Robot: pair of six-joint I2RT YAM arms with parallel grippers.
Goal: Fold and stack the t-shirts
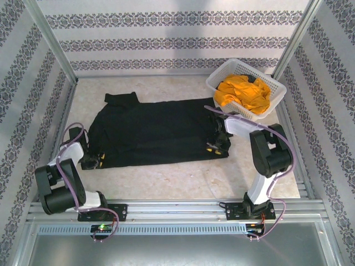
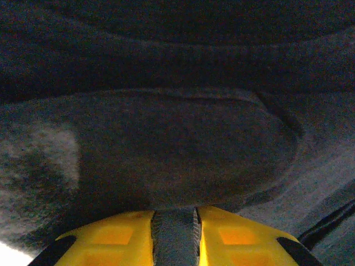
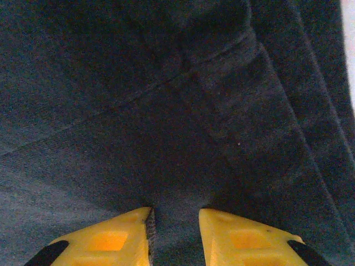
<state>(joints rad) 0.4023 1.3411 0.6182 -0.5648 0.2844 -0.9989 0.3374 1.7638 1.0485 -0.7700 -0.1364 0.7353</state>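
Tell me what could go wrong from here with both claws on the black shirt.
1. The left claw and right claw could each pinch just a narrow fold of the black t-shirt; it may slip out on lifting, leaving a lopsided fold.
2. The basket with the orange t-shirt stands close beyond the right claw; a wide sweep could knock it.

We see the black t-shirt (image 1: pixel 155 130) as matt knitted cloth, fuzzy up close, with stitched seams. The orange t-shirt (image 1: pixel 244 94) is soft matt cloth too. The basket (image 1: pixel 222 71) is white plastic lattice. The desk (image 1: pixel 166 180) seems pale, matt, perhaps stone-patterned. The left pincer (image 2: pixel 176 213) and right pincer (image 3: pixel 175 210) show smooth yellow plastic.
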